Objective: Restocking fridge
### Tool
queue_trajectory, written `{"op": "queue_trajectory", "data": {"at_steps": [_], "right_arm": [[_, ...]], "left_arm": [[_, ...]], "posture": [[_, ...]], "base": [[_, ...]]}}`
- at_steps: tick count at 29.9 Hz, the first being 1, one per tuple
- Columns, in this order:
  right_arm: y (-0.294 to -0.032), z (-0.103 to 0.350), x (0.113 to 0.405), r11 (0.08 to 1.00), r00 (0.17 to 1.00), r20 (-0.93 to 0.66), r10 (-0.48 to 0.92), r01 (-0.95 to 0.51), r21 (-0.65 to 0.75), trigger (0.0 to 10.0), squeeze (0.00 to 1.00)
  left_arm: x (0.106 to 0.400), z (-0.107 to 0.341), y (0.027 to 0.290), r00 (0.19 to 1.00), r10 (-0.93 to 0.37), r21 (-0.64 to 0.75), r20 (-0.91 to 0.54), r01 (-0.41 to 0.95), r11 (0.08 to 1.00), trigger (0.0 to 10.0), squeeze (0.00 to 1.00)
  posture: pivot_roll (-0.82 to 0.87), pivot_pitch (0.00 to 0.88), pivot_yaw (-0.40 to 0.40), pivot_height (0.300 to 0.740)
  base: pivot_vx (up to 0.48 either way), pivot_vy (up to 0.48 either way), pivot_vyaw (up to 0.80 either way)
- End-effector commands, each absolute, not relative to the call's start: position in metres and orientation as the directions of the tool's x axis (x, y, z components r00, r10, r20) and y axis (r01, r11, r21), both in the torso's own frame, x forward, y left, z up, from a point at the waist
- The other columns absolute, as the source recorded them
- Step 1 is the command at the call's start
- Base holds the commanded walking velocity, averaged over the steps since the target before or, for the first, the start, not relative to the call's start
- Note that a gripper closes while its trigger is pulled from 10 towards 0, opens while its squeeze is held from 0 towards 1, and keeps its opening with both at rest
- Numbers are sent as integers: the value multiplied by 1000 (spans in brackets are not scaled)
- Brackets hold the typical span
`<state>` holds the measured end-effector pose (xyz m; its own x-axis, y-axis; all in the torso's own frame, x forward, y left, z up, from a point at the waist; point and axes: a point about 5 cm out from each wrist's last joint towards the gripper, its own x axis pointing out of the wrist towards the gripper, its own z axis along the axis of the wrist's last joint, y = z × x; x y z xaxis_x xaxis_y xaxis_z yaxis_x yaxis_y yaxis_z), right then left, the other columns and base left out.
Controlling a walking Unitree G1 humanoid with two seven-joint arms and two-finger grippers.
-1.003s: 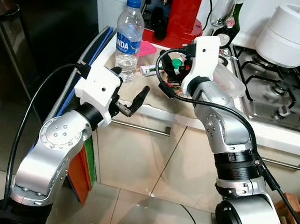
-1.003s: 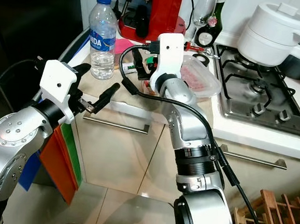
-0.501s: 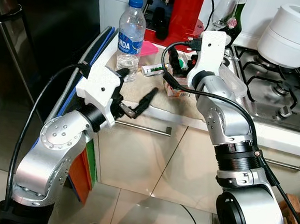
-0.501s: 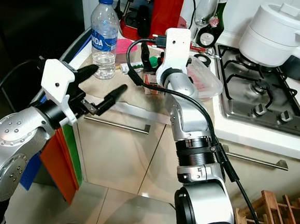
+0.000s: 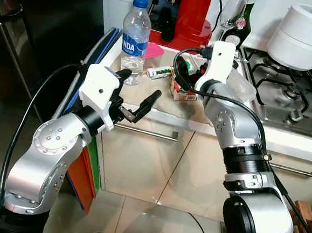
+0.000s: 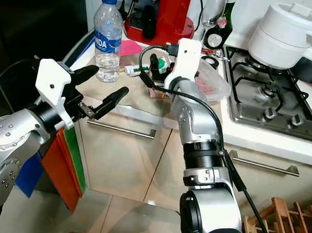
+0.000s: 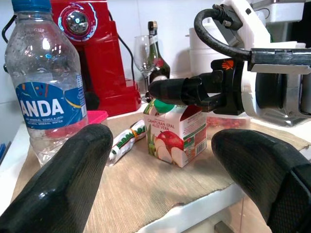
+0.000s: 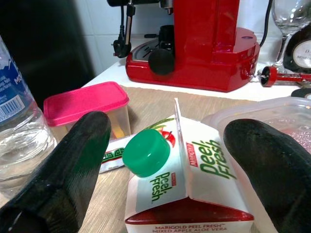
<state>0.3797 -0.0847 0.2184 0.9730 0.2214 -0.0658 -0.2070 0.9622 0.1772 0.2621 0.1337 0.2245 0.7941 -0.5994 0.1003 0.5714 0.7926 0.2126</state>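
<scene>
Centrally, upper middle of the frame, the apple juice carton (image 5: 183,90) stands on the counter mat (image 5: 157,98). Right gripper (image 8: 167,155) poised above it, fingers wide apart, holding nothing. Left gripper (image 5: 138,91), left of centre, spread open, empty. Water bottle (image 5: 135,39) upper left.

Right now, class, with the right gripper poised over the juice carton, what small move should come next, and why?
Probably lower the right gripper a little and close it on the juice carton. Its jaws are open on either side of the carton's green cap and not yet gripping. The left gripper waits open at the counter edge.
</scene>
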Motion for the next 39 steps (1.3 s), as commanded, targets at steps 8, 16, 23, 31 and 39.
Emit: {"op": "queue_trajectory", "data": {"at_steps": [8, 16, 23, 31, 39], "right_arm": [[-93, 213, 381, 968, 974, -106, 200, -180, 173, 157, 0], [-96, 208, 381, 973, 974, -133, 184, -161, 163, 0, 0], [-96, 206, 380, 976, 973, -145, 180, -157, 153, 0, 0], [-96, 206, 379, 975, 973, -147, 180, -156, 158, 0, 0], [-94, 205, 377, 972, 971, -142, 192, -168, 165, 0, 0]], "left_arm": [[260, 226, 133, 790, -604, 214, 104, 575, 789, 10000, 0], [261, 227, 133, 789, -606, 218, 102, 577, 787, 10000, 0], [261, 226, 132, 787, -609, 221, 98, 579, 785, 10000, 0], [260, 224, 131, 784, -614, 223, 86, 586, 779, 10000, 0], [260, 222, 129, 785, -615, 227, 82, 586, 778, 10000, 0]], "posture": [[92, 4, -77, 740], [90, 0, -69, 740], [90, 3, -65, 740], [83, 8, -57, 740], [80, 17, -57, 740]], "base": [[0, 0, 0], [0, 0, 0], [0, 0, 0], [0, 0, 0], [0, 0, 0]]}}
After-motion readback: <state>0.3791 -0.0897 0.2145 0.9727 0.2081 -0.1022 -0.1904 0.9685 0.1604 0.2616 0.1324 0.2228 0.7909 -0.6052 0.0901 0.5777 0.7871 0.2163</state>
